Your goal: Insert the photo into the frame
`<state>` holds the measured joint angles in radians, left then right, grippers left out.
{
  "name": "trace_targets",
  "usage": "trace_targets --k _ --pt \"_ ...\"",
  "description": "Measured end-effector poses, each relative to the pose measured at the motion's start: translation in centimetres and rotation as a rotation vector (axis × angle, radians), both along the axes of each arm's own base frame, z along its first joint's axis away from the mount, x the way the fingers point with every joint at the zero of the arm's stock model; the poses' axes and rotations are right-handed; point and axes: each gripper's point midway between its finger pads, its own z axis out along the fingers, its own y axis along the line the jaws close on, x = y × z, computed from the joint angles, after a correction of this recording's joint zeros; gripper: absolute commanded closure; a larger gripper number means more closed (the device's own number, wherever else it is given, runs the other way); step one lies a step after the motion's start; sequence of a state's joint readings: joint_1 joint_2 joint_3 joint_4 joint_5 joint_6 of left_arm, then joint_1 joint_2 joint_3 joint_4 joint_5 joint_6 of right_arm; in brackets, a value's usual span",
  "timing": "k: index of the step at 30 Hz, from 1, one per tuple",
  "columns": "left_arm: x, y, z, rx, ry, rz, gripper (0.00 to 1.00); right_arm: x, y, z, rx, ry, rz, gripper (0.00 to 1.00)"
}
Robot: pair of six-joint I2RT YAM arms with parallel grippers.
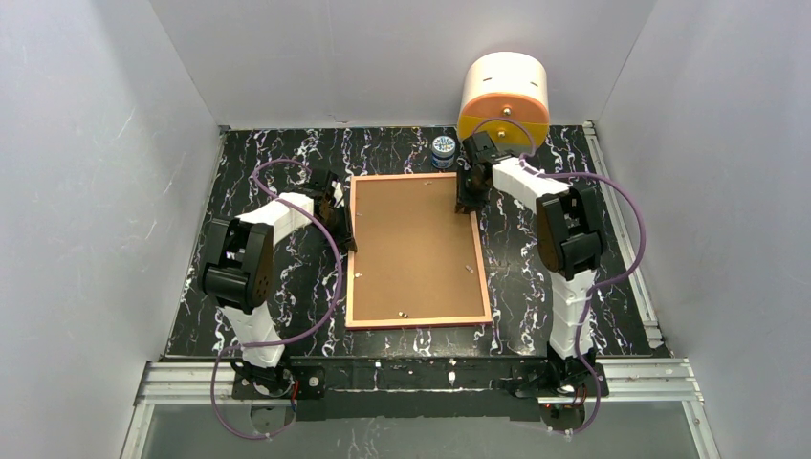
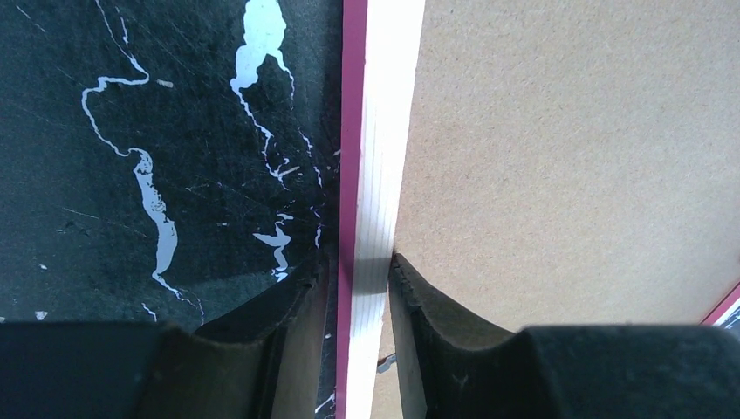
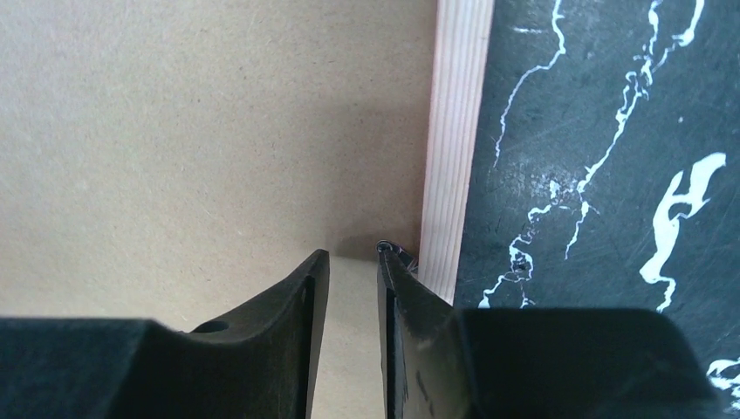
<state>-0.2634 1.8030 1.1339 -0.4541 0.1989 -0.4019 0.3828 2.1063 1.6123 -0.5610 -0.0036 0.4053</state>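
The frame [image 1: 418, 322] lies face down in the middle of the table, its tan back rim up. The brown backing board [image 1: 413, 249] fills it. The photo is hidden. My left gripper [image 1: 341, 212] straddles the frame's left rim [image 2: 380, 131], one finger outside on the table and one inside on the board [image 2: 567, 148]; it [image 2: 358, 262] is closed around the rim. My right gripper [image 1: 468, 203] stands on the board [image 3: 201, 122] just inside the right rim [image 3: 458, 113]. It [image 3: 352, 251] has a narrow gap between its fingers and holds nothing.
An orange and white cylinder [image 1: 504, 96] and a small blue jar [image 1: 442, 151] stand at the back, behind the frame's far right corner. Small metal tabs [image 1: 403, 313] sit on the board near the rim. White walls close in the black marbled table [image 1: 277, 316].
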Motion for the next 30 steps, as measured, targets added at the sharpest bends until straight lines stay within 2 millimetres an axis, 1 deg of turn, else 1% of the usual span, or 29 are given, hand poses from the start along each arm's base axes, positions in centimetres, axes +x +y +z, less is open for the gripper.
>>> trace_targets --k 8,11,13,14,16,17,18,21,22,23,24,25,26,28,30 --pt "0.0 0.0 0.0 0.001 -0.003 -0.010 0.71 -0.1 -0.1 0.2 -0.025 -0.067 0.136 0.66" --pt "0.0 0.1 0.0 0.001 -0.004 -0.015 0.70 0.3 -0.6 0.8 -0.055 -0.106 0.156 0.63" --pt "0.0 0.1 0.0 0.000 -0.004 -0.017 0.66 0.7 -1.1 1.8 -0.064 -0.144 0.148 0.59" --pt "0.0 0.1 0.0 0.001 -0.004 -0.019 0.62 0.8 -1.4 2.7 -0.060 -0.170 0.141 0.56" --pt "0.0 0.3 0.1 0.005 -0.001 -0.021 0.55 0.5 -1.7 5.2 -0.038 -0.223 0.125 0.48" --pt "-0.1 0.4 0.1 0.007 0.003 -0.021 0.52 0.4 -1.9 6.8 -0.022 -0.252 0.113 0.47" --pt "-0.1 0.5 0.2 0.010 0.005 -0.019 0.49 0.2 -1.9 8.8 0.005 -0.289 0.099 0.46" --pt "0.0 0.6 0.7 0.006 -0.003 -0.015 0.43 -0.5 -1.3 13.8 0.094 -0.370 0.082 0.45" --pt "0.1 0.5 1.1 0.002 -0.010 -0.013 0.41 -1.0 -0.9 15.0 0.130 -0.382 0.081 0.45" --pt "0.3 0.5 1.5 -0.004 -0.019 -0.011 0.41 -1.6 -0.6 15.7 0.160 -0.384 0.085 0.45" --pt "0.4 0.4 1.9 -0.012 -0.028 -0.009 0.40 -2.6 -0.2 16.1 0.202 -0.372 0.093 0.45" --pt "0.5 0.3 2.3 -0.021 -0.039 -0.009 0.40 -3.7 0.2 16.0 0.239 -0.344 0.099 0.46" --pt "0.5 0.2 2.8 -0.031 -0.049 -0.008 0.40 -5.0 0.5 15.3 0.272 -0.303 0.105 0.46" --pt "0.6 -0.1 3.7 -0.051 -0.068 -0.009 0.40 -7.8 1.1 13.1 0.316 -0.207 0.115 0.46" --pt "0.5 -0.4 4.4 -0.072 -0.086 -0.015 0.43 -11.6 1.6 9.9 0.336 -0.076 0.124 0.47"
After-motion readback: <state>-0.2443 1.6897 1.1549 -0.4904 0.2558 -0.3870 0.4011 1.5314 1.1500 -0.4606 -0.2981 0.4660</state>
